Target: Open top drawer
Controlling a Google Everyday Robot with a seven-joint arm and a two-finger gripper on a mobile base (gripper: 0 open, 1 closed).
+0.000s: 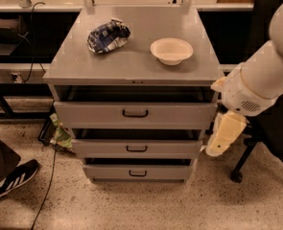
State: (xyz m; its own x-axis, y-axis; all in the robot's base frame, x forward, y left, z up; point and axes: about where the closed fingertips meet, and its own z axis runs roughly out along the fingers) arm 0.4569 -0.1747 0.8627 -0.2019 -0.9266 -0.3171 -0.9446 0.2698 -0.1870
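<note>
Right of the top drawer (135, 115), just past the end of its front and a little lower, hangs the gripper (224, 137), a cream piece under the arm's white wrist (249, 92). Its jaws are spread wide. It holds nothing that I can see, and it is well apart from the handle (135, 113), the small dark bar at the centre of the top drawer's front.

The top drawer sits directly under the counter (131, 68), with a dark gap showing above its front. Below it come the mid drawer (136, 148) and the low drawer (137, 172), each narrower. On the counter above the top drawer stand a bowl (171, 50) to the right and a crumpled bag (108, 35) to the left. Left of the top drawer and lower, on the floor, is a shoe (11, 178).

I judge the step in hand to be the approach; the pull has not begun. To do it well I would bring the gripper across and up to the top drawer's handle, square to the front, and keep it off the mid drawer's smaller handle just below. The bar is thin and stands close to the front, so the jaws should straddle it from above and below before closing. Then I would pull straight out, level, without lifting toward the counter edge.
</note>
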